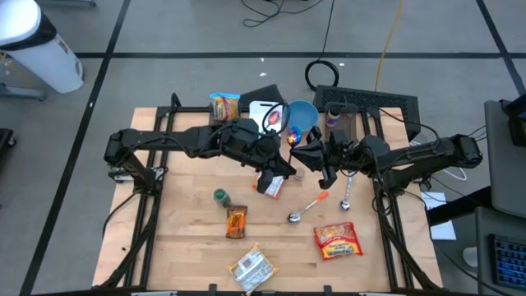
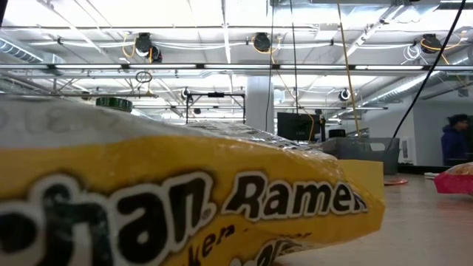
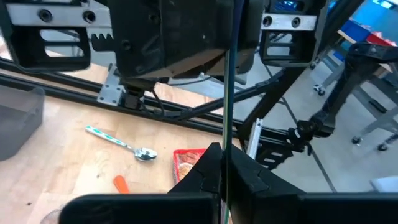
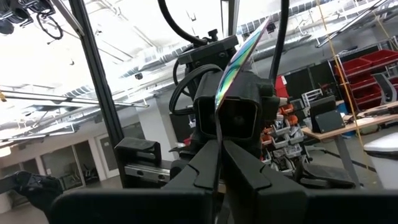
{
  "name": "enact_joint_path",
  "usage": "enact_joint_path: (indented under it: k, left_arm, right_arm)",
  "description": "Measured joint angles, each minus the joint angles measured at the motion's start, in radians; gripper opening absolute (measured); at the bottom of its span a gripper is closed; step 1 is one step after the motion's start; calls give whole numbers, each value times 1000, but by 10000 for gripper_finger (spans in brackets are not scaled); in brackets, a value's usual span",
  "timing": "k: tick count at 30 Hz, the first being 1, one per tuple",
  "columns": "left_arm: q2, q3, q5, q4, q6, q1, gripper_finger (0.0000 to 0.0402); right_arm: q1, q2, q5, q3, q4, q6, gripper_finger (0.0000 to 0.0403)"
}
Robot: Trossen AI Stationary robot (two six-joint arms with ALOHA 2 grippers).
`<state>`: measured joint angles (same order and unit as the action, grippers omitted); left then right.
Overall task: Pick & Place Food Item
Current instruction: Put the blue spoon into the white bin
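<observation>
Packet [image 4: 239, 56] of food is hanging in the air over the middle of the table, just in front of the blue bowl [image 1: 302, 115], and both arms have their fingers at it at once. It's a thin, shiny foil thing, seen edge-on by both wrist cameras, so the label isn't readable.

Left gripper [image 3: 222, 152] is pinching it with the fingers squeezed right down onto the sheet. Right gripper [image 4: 219, 140] is still at the edge from the other side, fingers just starting to open, and it's looking straight at the left arm's wrist just behind the packet. From above, the two arms are meeting nose to nose, left one reaching in from the left and right one from the right.

Around that, on the wooden table [image 1: 189, 238], a small white and red pack [image 1: 272, 187] is lying right below the left arm. An orange-handled spoon [image 1: 306, 208] and a second spoon [image 1: 346, 194] are sitting near each other under the right arm. A red noodle pack [image 1: 337, 240] is lying toward the front right, a green-lidded jar [image 1: 220, 196] and an orange snack bar [image 1: 237, 222] toward the front left, close together. A ramen pack [image 1: 251, 268] is sitting at the front edge, and a chips bag [image 1: 223, 105] is sitting at the back beside a white plate [image 1: 261, 111].

A person [image 2: 454, 140] is standing far off in the room.
</observation>
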<state>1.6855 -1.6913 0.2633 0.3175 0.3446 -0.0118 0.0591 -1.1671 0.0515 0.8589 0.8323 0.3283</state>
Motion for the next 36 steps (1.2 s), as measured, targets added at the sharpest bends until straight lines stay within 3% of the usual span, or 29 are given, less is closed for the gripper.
enact_joint_path:
  k: [5, 21, 27, 36]
  left_arm:
    - [0, 0, 16, 2, 1, 4, 5]
    - [-41, 0, 21, 77, -30, 39, 4]
    - [-113, -1, 13, 241, -86, 94, 4]
    - [-192, -1, 22, 542, -193, 249, 4]
  right_arm:
    - [-1, 0, 2, 0, 2, 0, 52]
    - [-40, 0, 3, 0, -21, 79, 222]
    - [-40, 0, 0, 0, -21, 79, 241]
    - [-41, 0, 1, 0, -33, 79, 231]
